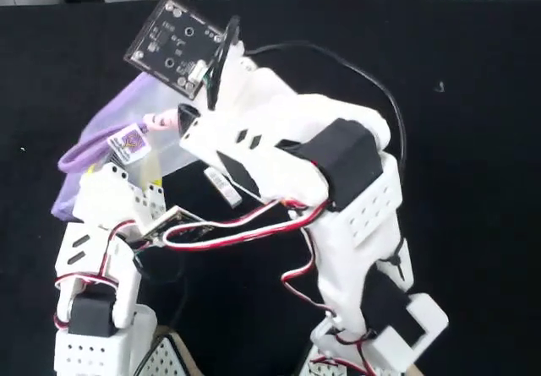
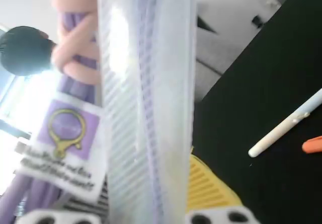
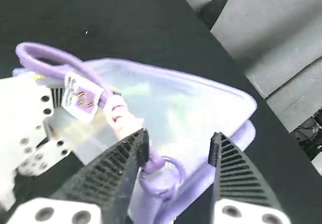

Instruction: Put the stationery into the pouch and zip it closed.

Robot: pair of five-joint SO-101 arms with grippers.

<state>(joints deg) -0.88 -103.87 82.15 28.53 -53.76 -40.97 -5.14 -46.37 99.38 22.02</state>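
Clamping the pouch [image 3: 191, 108] edge, the left gripper [image 1: 127, 182] presumably anchors it against zip tension; the right gripper [image 3: 178, 138], spread wide, straddles the zipper pull [image 3: 161, 176] for closing.

A see-through purple pouch [image 1: 114, 122] hung in the left gripper above the left part of the black bench [image 1: 473, 139], its strap loop [image 1: 74, 155] and paper tag [image 1: 129, 144] at its near end. The left arm [image 1: 93, 258] rose from the near-left corner to that end. The right arm [image 1: 338, 173] stretched across the middle over the pouch, above a small white barcoded piece [image 1: 224, 186].
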